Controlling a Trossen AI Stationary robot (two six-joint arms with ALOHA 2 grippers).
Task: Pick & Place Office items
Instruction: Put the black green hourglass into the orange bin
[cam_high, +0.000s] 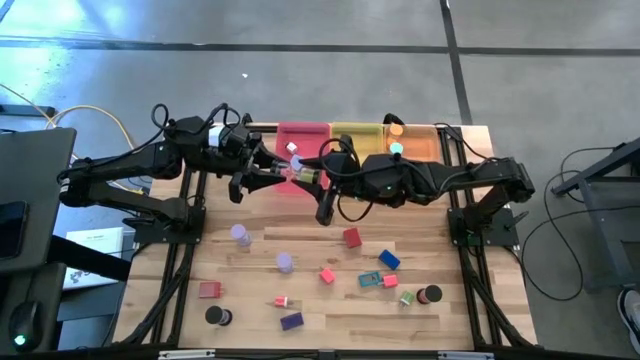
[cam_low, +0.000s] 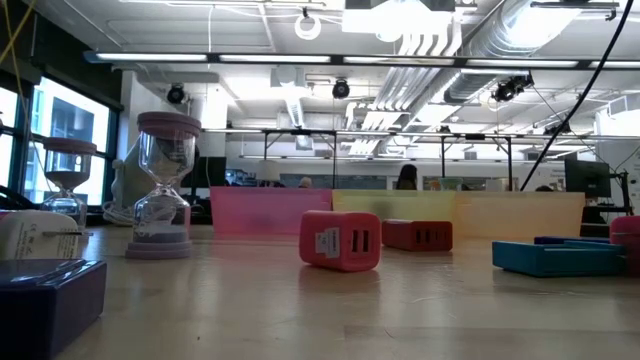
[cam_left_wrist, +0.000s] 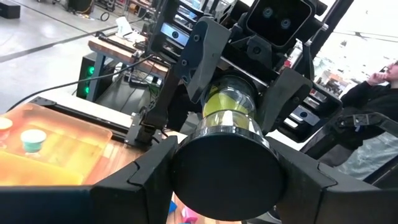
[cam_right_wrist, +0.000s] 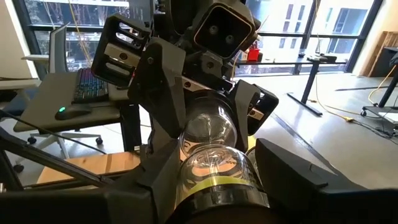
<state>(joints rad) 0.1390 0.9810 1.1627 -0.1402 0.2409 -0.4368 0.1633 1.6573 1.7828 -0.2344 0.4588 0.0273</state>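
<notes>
A sand timer (cam_high: 305, 176) with black end caps, a clear glass body and yellow-green sand hangs level in the air over the pink tray (cam_high: 300, 138). My left gripper (cam_high: 287, 176) is shut on one end and my right gripper (cam_high: 322, 177) on the other, facing each other. Small office items lie loose on the wooden table nearer the front: a red block (cam_high: 351, 237), lavender cylinders (cam_high: 240, 234), a blue block (cam_high: 389, 260), black discs (cam_high: 217, 316). Neither gripper shows in the low view. My left gripper pinches the timer's black end cap (cam_left_wrist: 227, 171) between its two fingers (cam_left_wrist: 140, 180), coming level from the table's left, along the timer. The timer is lifted clear and lies level. My right gripper has the opposite end, where the yellow-green sand sits (cam_right_wrist: 217, 183), between its two fingers (cam_right_wrist: 292, 168). It comes level from the table's right, along the timer; the black cap shows between its fingers.
The yellow tray (cam_high: 355, 135) and the orange tray (cam_high: 418, 146) stand beside the pink one along the far edge. A pink sand timer (cam_low: 163, 185) stands upright, a red block (cam_low: 340, 240) near it. More blocks lie at front: purple (cam_high: 291, 321), teal (cam_high: 370, 280), red (cam_high: 209, 290).
</notes>
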